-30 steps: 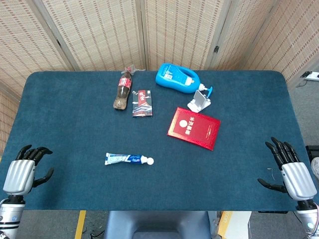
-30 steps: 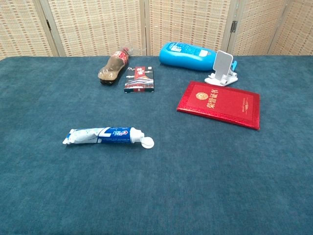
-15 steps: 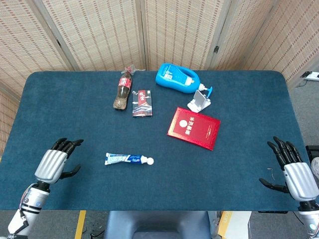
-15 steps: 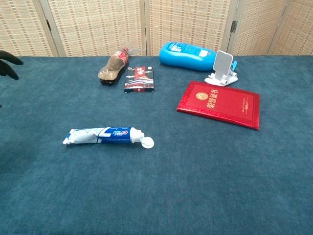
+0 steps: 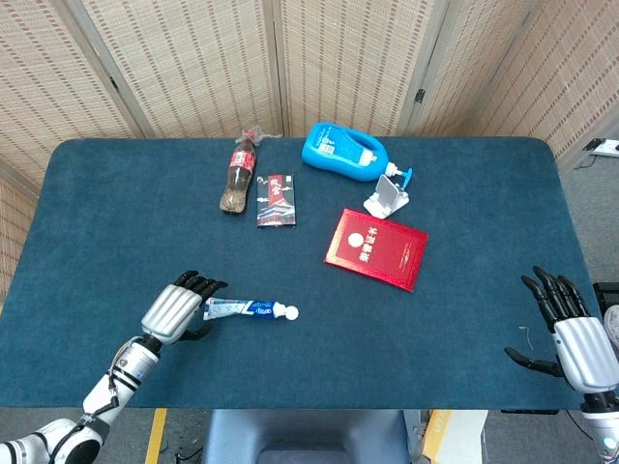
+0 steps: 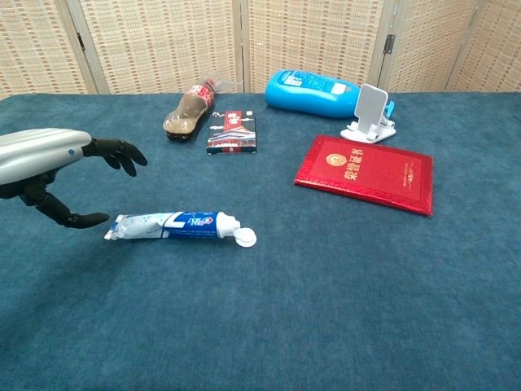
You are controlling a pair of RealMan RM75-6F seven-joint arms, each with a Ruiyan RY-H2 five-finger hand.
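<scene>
Six things lie on your table, one of each: a toothpaste tube, a cola bottle, a dark packet, a blue pump bottle, a white phone stand and a red booklet. Your left hand sits just at the crimped end of the toothpaste tube, fingers spread and holding nothing; in the chest view the thumb lies low near the tube's tail and the other fingers arch above it, so you cannot tell whether anything touches. The tube lies flat, cap pointing toward your right, in the near-left part of the cloth, well apart from everything else. Your right hand is over the near right edge, fingers splayed, gripping nothing, with the red booklet its nearest thing yet well off. The other five things cluster toward the far middle: cola bottle and packet side by side, pump bottle behind the phone stand, the stand just beside the booklet's far corner. You have broad open cloth along the whole near edge, on both far sides, and between the tube and the booklet.
</scene>
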